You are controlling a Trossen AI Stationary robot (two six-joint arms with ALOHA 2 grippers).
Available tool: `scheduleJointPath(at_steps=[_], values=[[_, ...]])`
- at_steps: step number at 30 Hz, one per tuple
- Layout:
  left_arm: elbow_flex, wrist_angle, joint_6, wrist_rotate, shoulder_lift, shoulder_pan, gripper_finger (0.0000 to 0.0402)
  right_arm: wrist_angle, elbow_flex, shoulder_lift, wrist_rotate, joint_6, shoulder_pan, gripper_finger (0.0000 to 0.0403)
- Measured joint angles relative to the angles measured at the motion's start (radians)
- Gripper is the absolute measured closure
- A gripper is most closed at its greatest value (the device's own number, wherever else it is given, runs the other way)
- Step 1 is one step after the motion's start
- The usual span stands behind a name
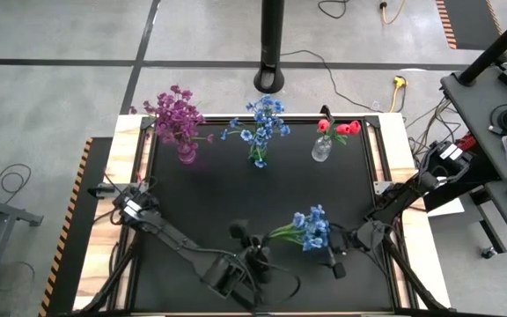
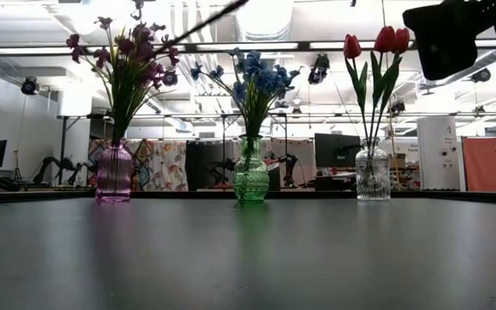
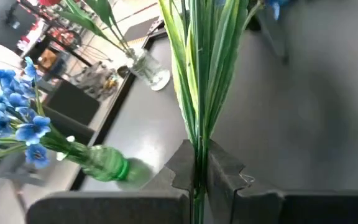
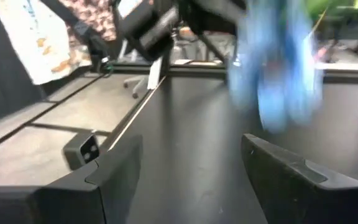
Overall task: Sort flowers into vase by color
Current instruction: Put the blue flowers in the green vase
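Three vases stand in a row near the table's far edge. A purple vase [image 1: 187,154] [image 2: 114,181] holds purple blooms. A green vase [image 1: 260,161] [image 2: 251,179] [image 3: 104,163] holds blue blooms. A clear vase [image 1: 321,148] [image 2: 372,179] [image 3: 146,67] holds red tulips. One more blue flower spray [image 1: 309,229] is near the table's near edge, its blooms blurred in the right wrist view [image 4: 277,68]. My left gripper [image 1: 255,249] [image 3: 197,177] is shut on its stems. My right gripper [image 1: 337,261] [image 4: 191,168] is open just right of the blooms. My left gripper pinches the blue spray's bundle of green stems and leaves [image 3: 196,146] between its two fingers, which lie across the stems. The stems [image 1: 280,233] run from the fingers toward the table's right, ending in the blooms. No part of the spray lies on the table in the low view.
The black mat [image 1: 218,202] is bare between the vases and the grippers. Wooden strips [image 1: 121,176] edge the table left and right. The right arm [image 2: 446,34] hangs dark at the low view's upper right. A black post base [image 1: 271,79] stands beyond the far edge.
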Motion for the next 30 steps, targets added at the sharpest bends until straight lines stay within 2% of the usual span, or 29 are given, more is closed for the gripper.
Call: scheduleJointPath(at_steps=[4, 6, 9, 12, 17, 20, 23, 26, 30], values=[[-0.011, 0.002, 0.004, 0.002, -0.012, 0.025, 0.0399, 0.003, 0.008, -0.002, 0.081, -0.045, 0.000, 0.0138], [0.014, 0.025, -0.021, -0.003, -0.016, 0.027, 0.0399, 0.003, 0.010, -0.008, 0.084, -0.067, -0.001, 0.0138], [0.027, 0.150, 0.000, -0.072, -0.019, 0.009, 0.0399, 0.005, 0.009, -0.015, 0.078, -0.104, 0.002, 0.0138], [-0.011, 0.327, 0.115, -0.128, -0.017, -0.009, 0.0399, 0.002, 0.004, -0.018, 0.040, -0.153, 0.005, 0.0138], [-0.109, 0.435, 0.155, -0.128, -0.012, 0.026, 0.0399, 0.018, -0.001, -0.018, 0.032, -0.177, 0.002, 0.0138], [-0.150, 0.437, 0.153, -0.072, -0.013, 0.063, 0.0399, 0.050, -0.001, -0.019, 0.065, -0.207, -0.005, 0.0139], [-0.164, 0.394, 0.143, 0.031, -0.014, 0.082, 0.0399, 0.042, -0.007, -0.019, 0.093, -0.222, -0.010, 0.0143], [-0.149, 0.311, 0.139, 0.036, -0.022, 0.076, 0.0399, 0.043, -0.029, -0.019, 0.094, -0.195, -0.009, 0.0149], [-0.136, 0.153, 0.102, 0.013, -0.073, 0.055, 0.0399, 0.041, -0.070, -0.020, 0.154, -0.152, -0.009, 0.0155]])
